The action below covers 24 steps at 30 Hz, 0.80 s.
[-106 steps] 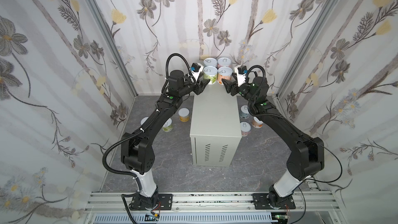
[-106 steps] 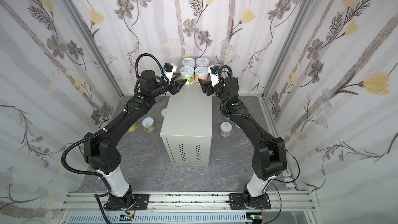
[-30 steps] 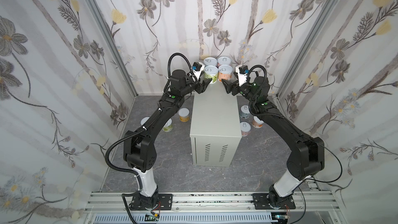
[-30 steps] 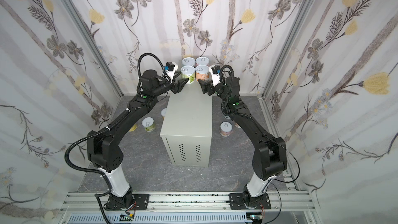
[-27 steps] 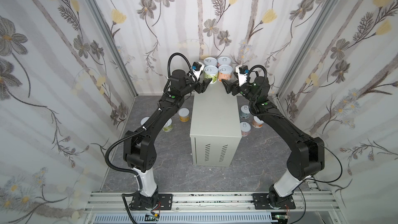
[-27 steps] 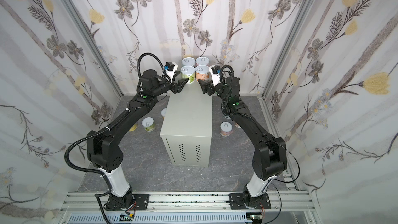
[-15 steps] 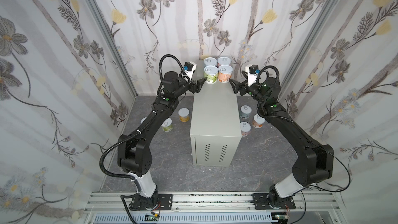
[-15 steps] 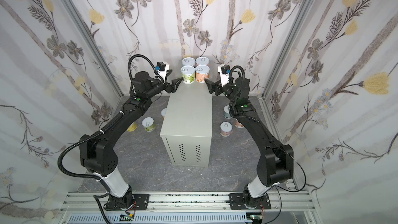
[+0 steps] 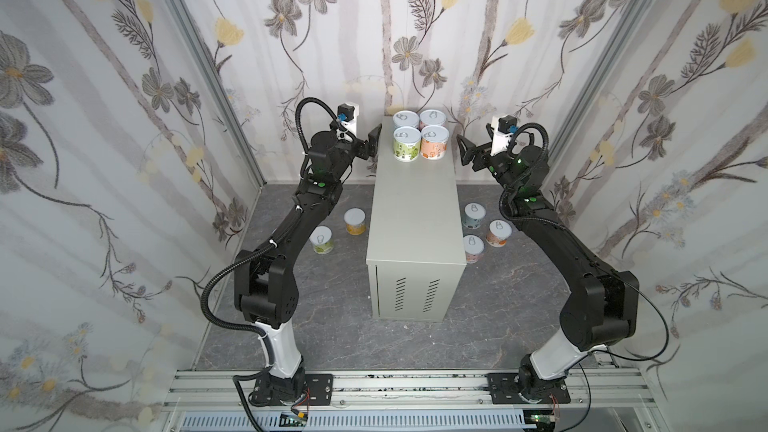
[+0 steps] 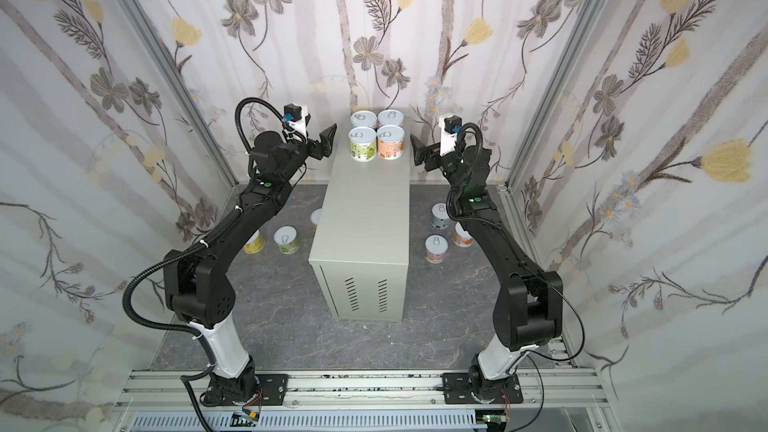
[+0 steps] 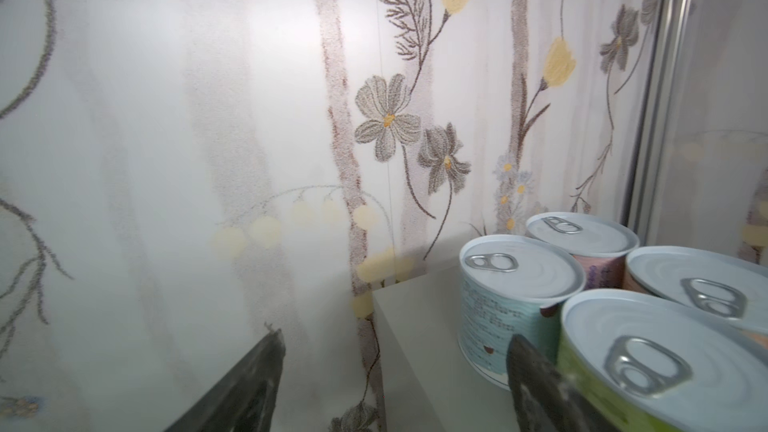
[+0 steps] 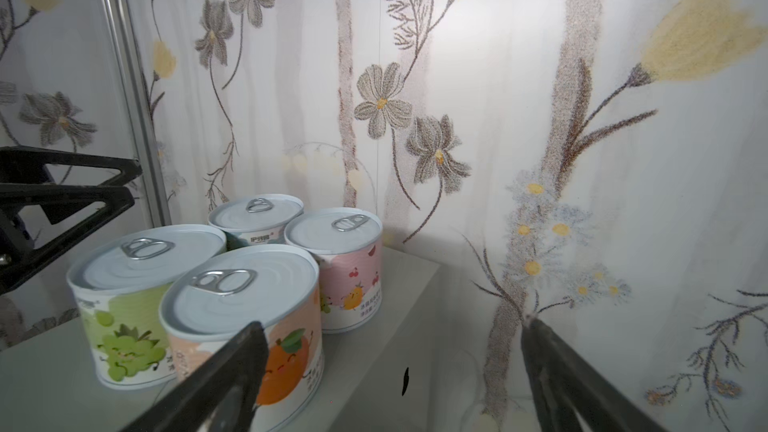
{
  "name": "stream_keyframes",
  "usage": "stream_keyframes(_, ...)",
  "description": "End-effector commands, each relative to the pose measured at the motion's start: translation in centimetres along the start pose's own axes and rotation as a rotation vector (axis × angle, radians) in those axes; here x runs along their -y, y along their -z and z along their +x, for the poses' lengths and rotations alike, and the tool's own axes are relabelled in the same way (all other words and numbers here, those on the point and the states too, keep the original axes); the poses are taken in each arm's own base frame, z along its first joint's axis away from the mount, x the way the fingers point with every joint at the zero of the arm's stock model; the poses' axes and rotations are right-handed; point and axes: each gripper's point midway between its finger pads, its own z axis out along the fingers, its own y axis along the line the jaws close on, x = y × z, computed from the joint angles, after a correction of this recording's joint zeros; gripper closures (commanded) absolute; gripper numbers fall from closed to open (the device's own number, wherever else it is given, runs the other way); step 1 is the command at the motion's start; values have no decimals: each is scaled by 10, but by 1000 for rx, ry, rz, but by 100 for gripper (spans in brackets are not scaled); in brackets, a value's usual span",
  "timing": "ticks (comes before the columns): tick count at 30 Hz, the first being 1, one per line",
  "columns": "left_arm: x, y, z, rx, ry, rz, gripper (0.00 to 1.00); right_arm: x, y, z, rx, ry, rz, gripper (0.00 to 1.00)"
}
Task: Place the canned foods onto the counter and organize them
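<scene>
The left gripper (image 9: 375,142) hangs just left of the counter's (image 9: 415,209) far end, jaws spread with nothing between them. One finger (image 11: 524,361) sits just beside the green can (image 9: 405,150); whether they touch cannot be told. The right gripper (image 9: 464,152) hangs just off the counter's right edge at the same far end, jaws also spread wide and empty.

Four cans stand upright in a tight two-by-two block on the far end of the counter top, pull-tab lids up and their axes vertical. Green is near left and orange near right. The pale blue can (image 9: 405,120) is far left and the pink can (image 9: 433,118) far right.

In the right wrist view the green label shows cartoon grapes with a face, the orange one a smiling orange fruit, and the pink one cherries and small fruit figures. The printed characters on each are too small to read.

The counter's long side runs near to far, with vent slits on its near face. On the grey floor (image 9: 332,326), three cans (image 10: 286,238) stand left of the counter, one partly hidden behind it. Three more cans (image 9: 475,214) stand on the right, all upright.
</scene>
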Motion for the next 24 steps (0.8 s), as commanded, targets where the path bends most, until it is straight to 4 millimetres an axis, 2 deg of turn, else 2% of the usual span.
stream_keyframes(1,-17,-9,6,-7,6,-104,16,14,-6,-14,66,6,74,4)
stream_keyframes(7,-15,-31,30,-66,-1,-128,16,22,-22,-6,61,9,92,1)
stream_keyframes(10,-13,-41,35,-88,-10,-127,16,23,-31,-3,57,13,83,0)
stream_keyframes(17,-9,-50,41,-100,-27,-122,14,25,-49,6,34,13,69,0)
stream_keyframes(24,2,-54,42,-98,-45,-77,13,25,-56,16,16,10,58,0)
